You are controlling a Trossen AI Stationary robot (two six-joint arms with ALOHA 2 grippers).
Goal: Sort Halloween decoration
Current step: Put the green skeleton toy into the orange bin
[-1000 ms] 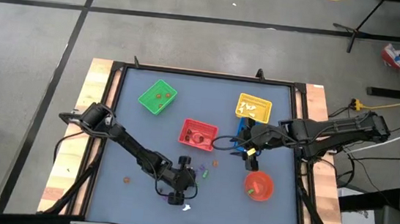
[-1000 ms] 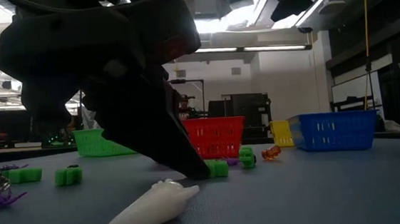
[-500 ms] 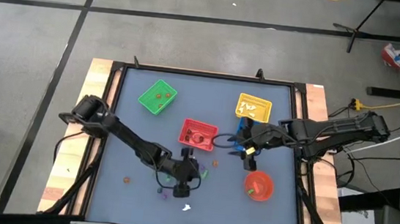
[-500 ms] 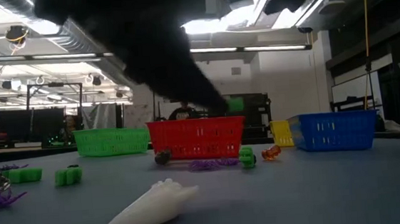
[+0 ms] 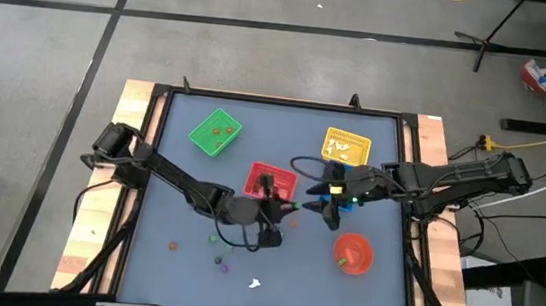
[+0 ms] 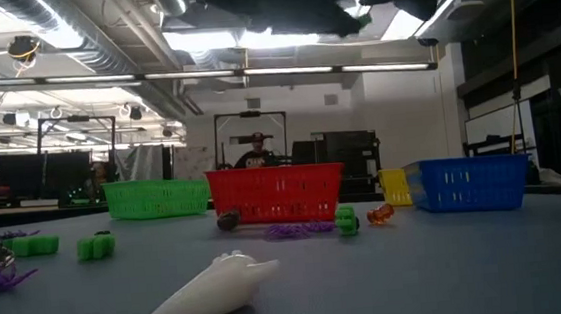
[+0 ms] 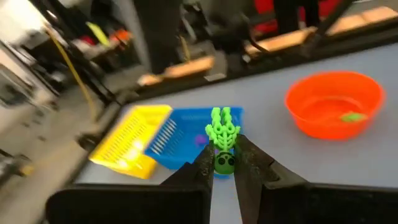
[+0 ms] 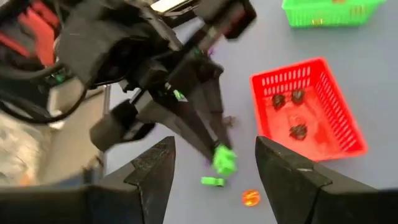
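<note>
Holding a green trinket (image 7: 222,138) in my left gripper (image 7: 223,163), jaws clenched, above the bench (image 5: 192,266); right gripper (image 8: 214,163) waits nearby, jaws released.

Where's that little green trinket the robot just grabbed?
The green trinket is pinched in the left gripper, lifted above the table's middle, beside the red basket.

Even overhead light, ceiling strip glare in low view, wrist views motion-blurred
</note>
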